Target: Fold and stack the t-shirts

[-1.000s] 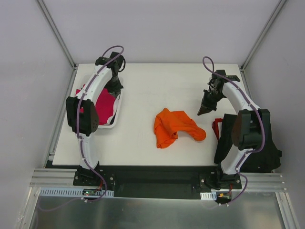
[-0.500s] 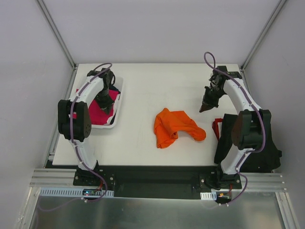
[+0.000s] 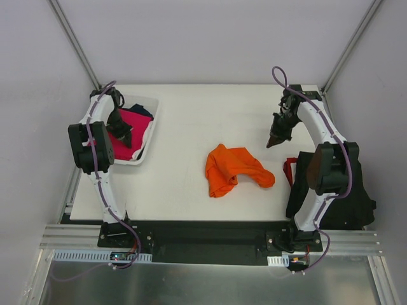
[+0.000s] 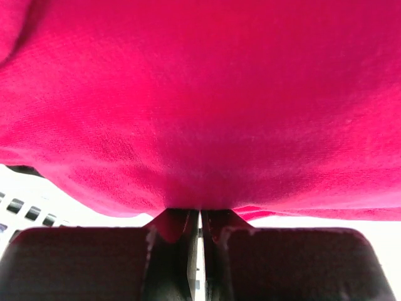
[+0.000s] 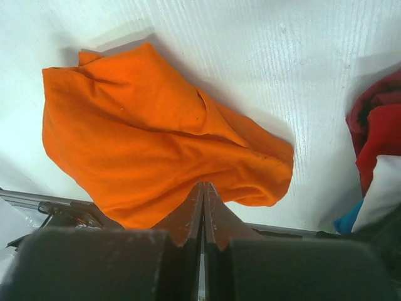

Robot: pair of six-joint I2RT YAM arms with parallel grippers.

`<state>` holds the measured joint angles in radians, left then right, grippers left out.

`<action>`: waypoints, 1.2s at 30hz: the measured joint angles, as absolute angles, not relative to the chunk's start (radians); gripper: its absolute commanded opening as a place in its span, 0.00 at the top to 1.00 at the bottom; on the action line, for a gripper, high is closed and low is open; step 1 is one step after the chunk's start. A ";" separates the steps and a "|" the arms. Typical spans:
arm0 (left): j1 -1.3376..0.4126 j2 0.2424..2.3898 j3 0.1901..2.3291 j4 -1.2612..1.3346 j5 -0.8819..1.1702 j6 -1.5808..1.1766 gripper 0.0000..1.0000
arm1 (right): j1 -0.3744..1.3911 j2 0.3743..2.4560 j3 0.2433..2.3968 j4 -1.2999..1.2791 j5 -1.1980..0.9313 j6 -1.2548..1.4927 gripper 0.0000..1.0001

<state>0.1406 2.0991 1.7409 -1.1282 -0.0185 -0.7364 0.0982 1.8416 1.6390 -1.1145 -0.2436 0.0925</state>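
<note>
A magenta-pink soft cloth t-shirt (image 4: 207, 94) fills nearly the whole left wrist view and hides most of the white plastic lattice basket (image 3: 151, 127) it lies in. The left gripper (image 4: 199, 216) is shut and empty over it. Black cloth t-shirts with red trim (image 3: 356, 203) lie half behind the right arm. The right gripper (image 5: 202, 188), pinched together and empty, hangs above the crumpled bright orange cloth t-shirt (image 5: 144, 138) on the white table (image 3: 210, 121).

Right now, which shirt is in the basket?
The magenta-pink t-shirt, inside the white basket at the left. The orange t-shirt lies loose in the middle; the black ones sit at the right edge.
</note>
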 measured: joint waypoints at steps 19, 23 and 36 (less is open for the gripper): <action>0.303 2.444 2.339 -1.195 -0.064 -0.689 1.00 | 0.120 1.779 1.501 -1.132 -0.220 0.093 0.99; 0.328 2.446 2.340 -1.161 -0.057 -0.669 1.00 | 0.123 1.728 1.447 -1.134 -0.216 0.093 0.99; 0.222 2.236 2.118 -0.975 -0.007 -0.565 0.15 | 0.159 1.692 1.411 -1.101 -0.227 0.112 0.99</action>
<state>0.2218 2.2364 2.1178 -0.9749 -0.0071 -0.5648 0.1589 1.6924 1.4105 -1.1011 -0.2272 0.1120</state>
